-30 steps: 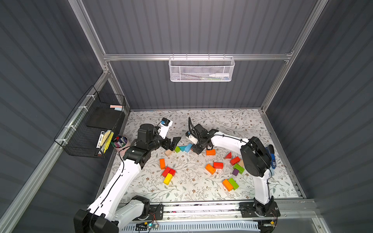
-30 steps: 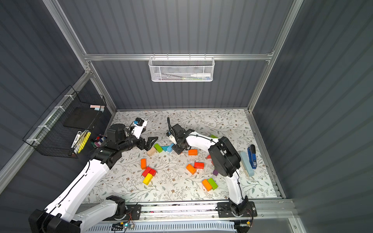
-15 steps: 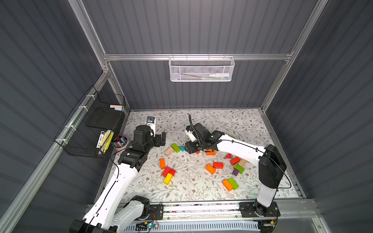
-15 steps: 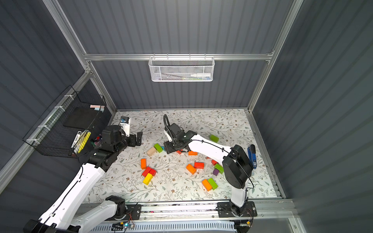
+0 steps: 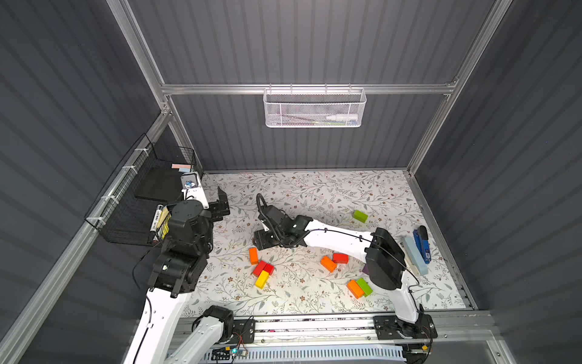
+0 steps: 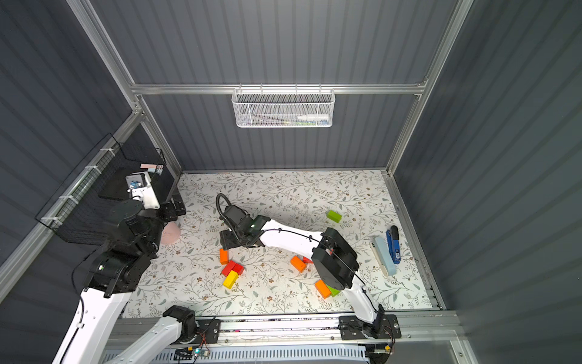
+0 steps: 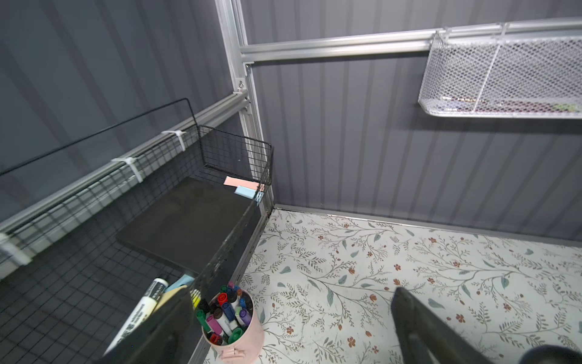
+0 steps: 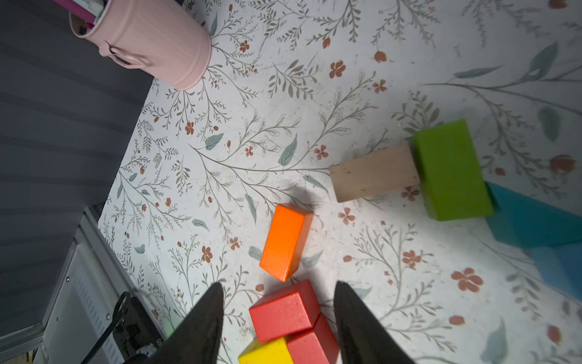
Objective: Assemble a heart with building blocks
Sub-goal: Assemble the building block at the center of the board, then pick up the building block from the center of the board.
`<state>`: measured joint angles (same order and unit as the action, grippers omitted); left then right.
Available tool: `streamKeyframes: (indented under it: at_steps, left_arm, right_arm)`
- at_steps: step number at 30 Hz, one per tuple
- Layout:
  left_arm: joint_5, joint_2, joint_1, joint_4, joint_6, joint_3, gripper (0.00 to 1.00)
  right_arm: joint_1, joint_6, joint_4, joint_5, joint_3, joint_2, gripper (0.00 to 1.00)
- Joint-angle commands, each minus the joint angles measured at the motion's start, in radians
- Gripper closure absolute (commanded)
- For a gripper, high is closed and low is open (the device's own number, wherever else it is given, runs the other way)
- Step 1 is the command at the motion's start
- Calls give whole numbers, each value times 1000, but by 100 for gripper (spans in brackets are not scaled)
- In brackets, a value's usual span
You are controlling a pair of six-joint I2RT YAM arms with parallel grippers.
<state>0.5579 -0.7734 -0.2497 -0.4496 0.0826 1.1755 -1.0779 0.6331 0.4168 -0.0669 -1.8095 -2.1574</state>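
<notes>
1. Closest to my base, near the front edge of the bench point(image 5: 315, 195), a front orange brick point(image 5: 355, 288) and a front green brick point(image 5: 364, 285) lie side by side, touching.
2. A little farther in, a yellow brick point(image 8: 267, 353) butts against two red blocks point(image 8: 283, 315). An orange brick point(image 8: 286, 241) lies just beside them.
3. My right gripper point(image 8: 278, 286) hovers over that cluster, jaws partway spread and pinching nothing.
4. I judge these building blocks to be painted wood: light, rigid and unlikely to break. The smooth paint could let one slip or twist, so I would take a brick across its two long flat sides at mid-length. I would avoid a corner or any sloped face.
5. Beyond the orange brick, a tan block point(image 8: 374, 172) appears to touch a green brick point(image 8: 450, 170), with a teal block point(image 8: 532, 217) just past it. These sit so close together that my jaws have little room to drop between them — nudging one free first looks wise.
6. Farthest out, my left gripper point(image 7: 293, 291) hangs raised beside the wire basket point(image 7: 234, 148), above a pink cup point(image 7: 233, 327) of markers. Its jaws are spread wide and hold nothing. A far green brick point(image 5: 360, 216) sits alone, well apart from the rest. I see no heart outline yet.
</notes>
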Motion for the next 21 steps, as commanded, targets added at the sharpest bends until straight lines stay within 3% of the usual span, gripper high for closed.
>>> streamKeyframes:
  at_steps: [1,10,21]
  left_arm:
    - [25,31,3,9,-29,-8,1]
    - [-98,43,3,23,-23,-48,1]
    - [-137,46,3,14,-23,-60,1]
  right_arm:
    - [-27,45,31,57,-60,-63,43]
    - [-71,43,136,93,-194,-201,43]
    - [-83,30,177,133,-276,-296,46]
